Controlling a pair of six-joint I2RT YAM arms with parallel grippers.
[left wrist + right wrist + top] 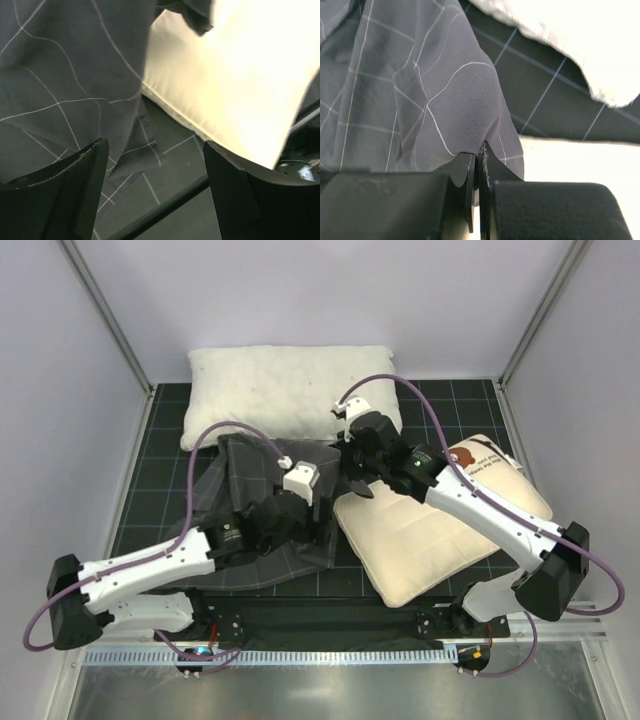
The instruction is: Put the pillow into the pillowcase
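We judge the mouth-opening step in hand: our right gripper [477, 161] is clenched on the pillowcase [395, 90] hem mid-mat, our left gripper [155, 172] released beside it. The pillow [420, 535] lies toward the grid mat's [150, 490] far left corner; next the left must pinch the other hem

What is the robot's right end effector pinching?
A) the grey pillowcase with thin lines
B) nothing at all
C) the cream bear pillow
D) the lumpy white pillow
A: in the right wrist view, the right end effector is closed on a fold of the pillowcase, which tents up to its tips.
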